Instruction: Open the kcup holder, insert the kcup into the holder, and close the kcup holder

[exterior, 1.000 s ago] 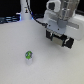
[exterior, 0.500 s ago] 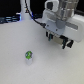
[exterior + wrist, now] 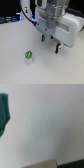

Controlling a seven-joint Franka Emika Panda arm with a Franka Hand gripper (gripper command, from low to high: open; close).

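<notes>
The kcup (image 3: 29, 55), a small white pod with a green and blue top, stands alone on the white table (image 3: 15, 42) in the exterior view. My gripper (image 3: 50, 43) hangs above the table, toward the exterior view's right of the kcup and farther back, well apart from it. Its two fingers stand apart with nothing between them. One finger (image 3: 43, 37) shows a green pad, which appears as a blurred green shape (image 3: 5, 114) at the wrist view's edge. The kcup does not show in the wrist view. I cannot make out the kcup holder in either view.
A dark, blurred object (image 3: 7, 20) lies at the table's back edge on the exterior view's left. The white arm body (image 3: 55, 17) fills the upper right. The wrist view shows pale table surface with a grey strip (image 3: 50, 164) at one edge.
</notes>
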